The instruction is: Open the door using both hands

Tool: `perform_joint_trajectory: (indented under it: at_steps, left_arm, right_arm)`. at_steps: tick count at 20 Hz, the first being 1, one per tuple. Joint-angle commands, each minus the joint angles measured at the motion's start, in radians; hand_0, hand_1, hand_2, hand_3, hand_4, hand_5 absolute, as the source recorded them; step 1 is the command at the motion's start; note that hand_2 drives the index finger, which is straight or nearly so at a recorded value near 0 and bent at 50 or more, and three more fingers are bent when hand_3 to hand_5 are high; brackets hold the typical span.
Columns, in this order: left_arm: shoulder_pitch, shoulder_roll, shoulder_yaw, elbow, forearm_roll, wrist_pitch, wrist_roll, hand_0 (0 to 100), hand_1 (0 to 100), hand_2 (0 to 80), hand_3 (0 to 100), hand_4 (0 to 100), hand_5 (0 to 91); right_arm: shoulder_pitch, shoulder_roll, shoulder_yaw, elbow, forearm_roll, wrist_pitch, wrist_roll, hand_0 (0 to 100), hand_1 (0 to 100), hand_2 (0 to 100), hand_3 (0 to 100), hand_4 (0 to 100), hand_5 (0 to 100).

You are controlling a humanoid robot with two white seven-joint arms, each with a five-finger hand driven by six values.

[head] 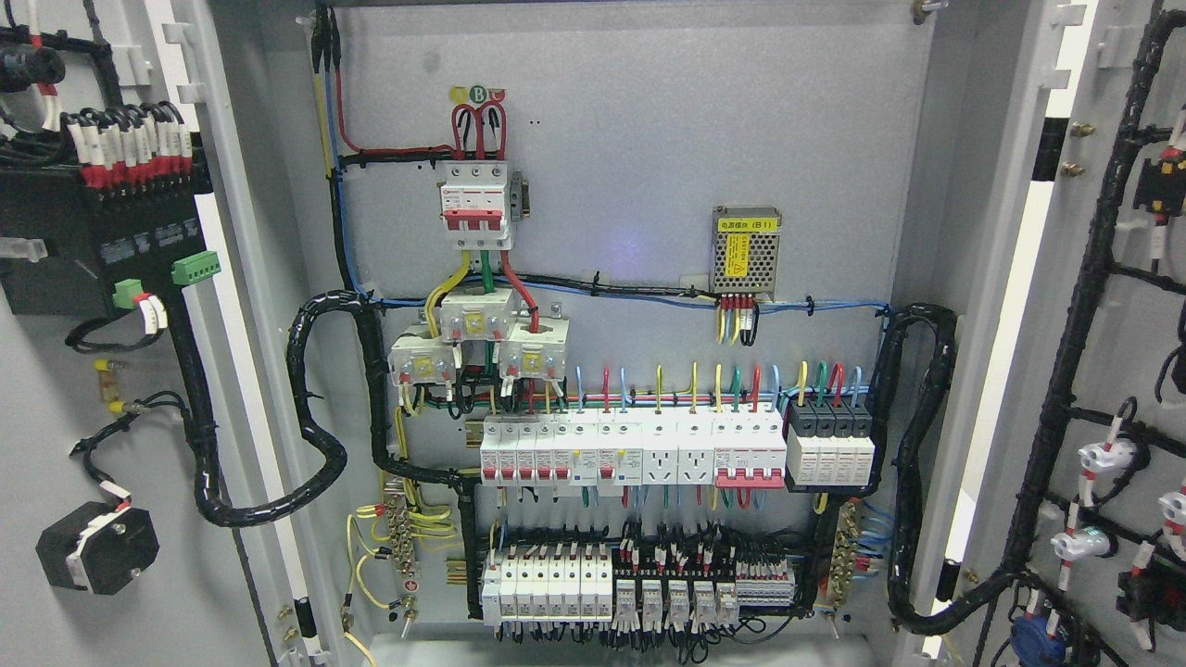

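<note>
An electrical cabinet stands open in front of me. Its left door [56, 389] is swung out to the left and its right door [1112, 371] is swung out to the right, both showing their inner faces with black wiring. The grey back panel [649, 120] carries a red-and-white main breaker [475, 206], a row of breakers [676, 449] and a lower row of relays [639, 584]. Neither of my hands nor arms shows in the head view.
Thick black cable looms [320, 435] run from the cabinet to each door. A small power supply [746, 250] hangs at the panel's right. The cabinet's bottom ledge [611, 648] lies at the lower edge.
</note>
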Motion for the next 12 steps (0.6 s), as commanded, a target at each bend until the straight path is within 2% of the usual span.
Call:
perform_joint_trajectory:
  at_steps: [1, 5, 9, 12]
  left_arm:
    - [-0.041, 0.011, 0.051, 0.113, 0.016, -0.506, 0.001, 0, 0, 0.0, 0, 3, 0.0]
    - [-0.083, 0.023, 0.051, 0.136, 0.025, -0.422, 0.001, 0, 0, 0.0, 0, 3, 0.0]
    - [-0.129, 0.034, 0.057, 0.176, 0.047, -0.390, 0.001, 0, 0, 0.0, 0, 3, 0.0]
    - [-0.172, 0.068, 0.068, 0.212, 0.073, -0.321, 0.001, 0, 0, 0.0, 0, 3, 0.0]
  right_arm:
    - [0.016, 0.001, -0.031, 0.021, -0.011, 0.001, 0.000, 11, 0, 0, 0, 0, 0]
    - [0.023, 0.001, -0.041, 0.021, -0.013, -0.001, 0.000, 11, 0, 0, 0, 0, 0]
    - [0.037, 0.001, -0.052, 0.024, -0.014, -0.002, 0.000, 11, 0, 0, 0, 0, 0]
    - [0.048, 0.001, -0.063, 0.026, -0.031, -0.002, 0.000, 11, 0, 0, 0, 0, 0]
